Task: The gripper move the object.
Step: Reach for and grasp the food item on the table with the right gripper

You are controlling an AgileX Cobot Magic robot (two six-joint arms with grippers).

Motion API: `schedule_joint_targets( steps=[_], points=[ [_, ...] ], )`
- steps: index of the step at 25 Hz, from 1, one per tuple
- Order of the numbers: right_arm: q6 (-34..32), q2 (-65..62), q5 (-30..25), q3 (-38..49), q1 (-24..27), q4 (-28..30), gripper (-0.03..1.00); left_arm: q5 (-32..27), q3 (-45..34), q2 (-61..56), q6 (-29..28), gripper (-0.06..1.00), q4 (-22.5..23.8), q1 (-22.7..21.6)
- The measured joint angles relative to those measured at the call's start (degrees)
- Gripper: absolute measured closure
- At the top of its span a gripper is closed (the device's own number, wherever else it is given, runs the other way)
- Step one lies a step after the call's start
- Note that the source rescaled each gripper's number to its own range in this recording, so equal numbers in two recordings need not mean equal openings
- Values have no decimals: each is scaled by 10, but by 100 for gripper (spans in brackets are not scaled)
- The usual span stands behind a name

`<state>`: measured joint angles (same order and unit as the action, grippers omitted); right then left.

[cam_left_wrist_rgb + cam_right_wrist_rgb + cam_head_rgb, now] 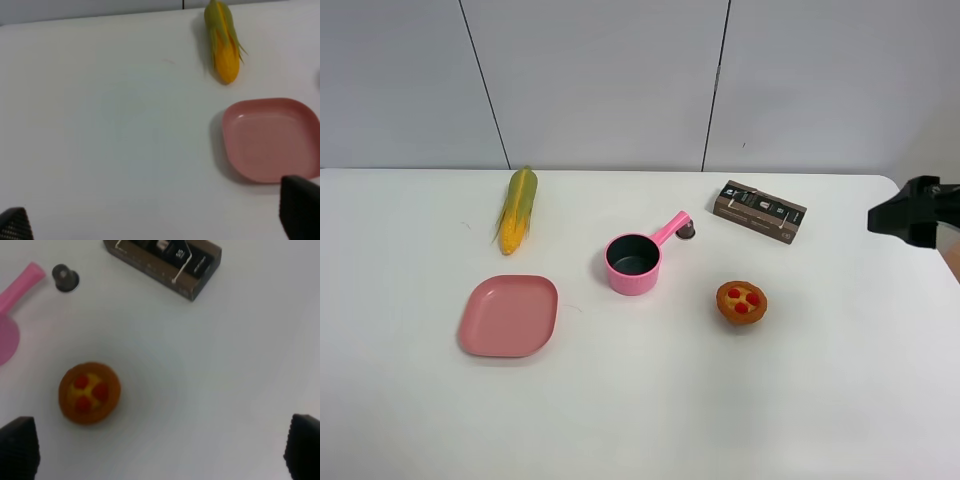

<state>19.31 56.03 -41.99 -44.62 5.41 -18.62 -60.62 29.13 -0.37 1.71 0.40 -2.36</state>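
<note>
The tart [741, 302], orange-brown with yellow filling and three red dots, sits on the white table right of centre. It also shows in the right wrist view [90, 392]. My right gripper [162, 452] is open and empty, with its black fingertips [20, 450] wide apart, above the table and apart from the tart. The right arm's black end [912, 213] shows at the right edge of the exterior view, well off to the right of the tart. My left gripper [157, 220] is open and empty over bare table left of the plate. It is out of the exterior view.
A pink saucepan [633, 263] stands left of the tart, with a small dark knob [687, 230] by its handle. A brown box [759, 211] lies behind the tart. A corn cob [518, 208] and a pink plate [509, 315] lie on the left.
</note>
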Motion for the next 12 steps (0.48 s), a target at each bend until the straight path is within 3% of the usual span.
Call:
schedule_joint_targets(
  steps=[6, 12],
  points=[
    [81, 118, 48, -23, -24, -41, -3, 0, 0, 0, 0, -6, 0, 0],
    [91, 218, 54, -48, -144, 56, -3, 0, 0, 0, 0, -6, 0, 0]
  ],
)
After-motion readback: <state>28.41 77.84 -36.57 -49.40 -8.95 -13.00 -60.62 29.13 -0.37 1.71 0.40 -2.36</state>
